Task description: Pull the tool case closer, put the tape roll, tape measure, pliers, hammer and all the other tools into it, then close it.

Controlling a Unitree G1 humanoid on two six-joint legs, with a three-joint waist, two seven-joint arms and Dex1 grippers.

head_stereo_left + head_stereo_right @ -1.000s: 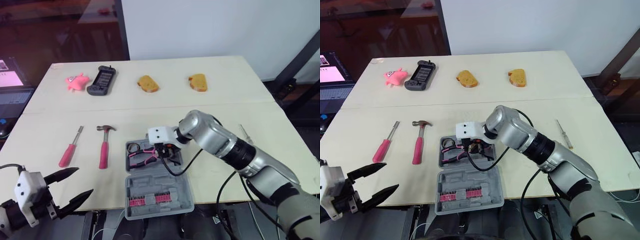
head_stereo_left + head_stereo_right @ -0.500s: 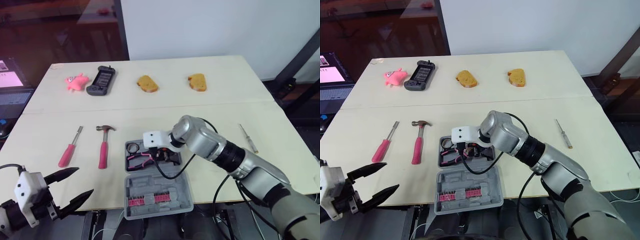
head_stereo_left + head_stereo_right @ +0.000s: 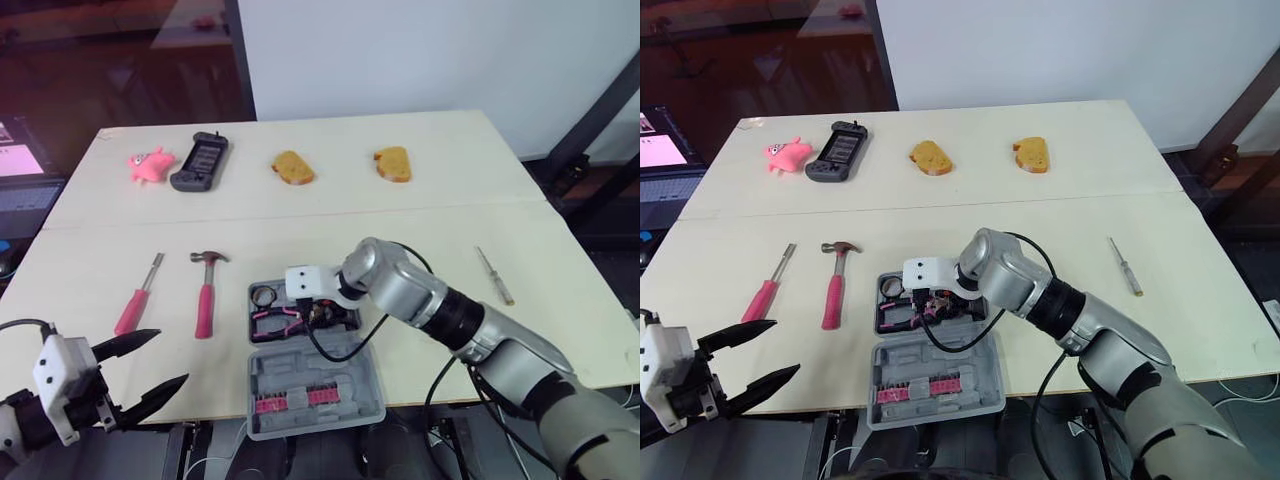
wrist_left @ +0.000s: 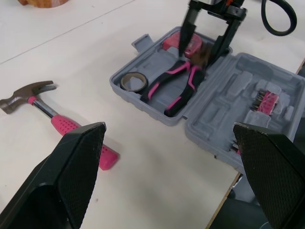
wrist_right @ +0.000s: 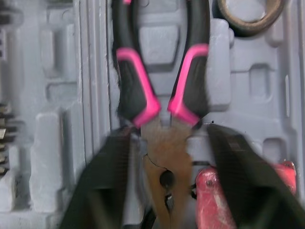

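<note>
The grey tool case [image 3: 366,362] lies open at the table's front edge. Its tray holds the tape roll [image 3: 264,295], the pink-and-black pliers [image 3: 279,320] and a red tape measure [image 4: 174,44]. My right gripper [image 4: 206,38] hangs open over the tray, its fingers on either side of the pliers' head [image 5: 161,151]. The pink-handled hammer [image 3: 207,297] and a pink screwdriver [image 3: 134,307] lie on the table left of the case. A thin screwdriver [image 3: 494,275] lies far right. My left gripper [image 3: 168,360] is open and holds nothing, off the table's front left edge.
At the back of the table sit a pink toy [image 3: 150,163], a black handheld controller [image 3: 198,160] and two bread slices [image 3: 293,166] [image 3: 393,163]. The case lid [image 3: 312,398] with its pink bit rack overhangs the front edge.
My right gripper has shifted a little left and lower over the pliers in the case. The left gripper has barely moved.
</note>
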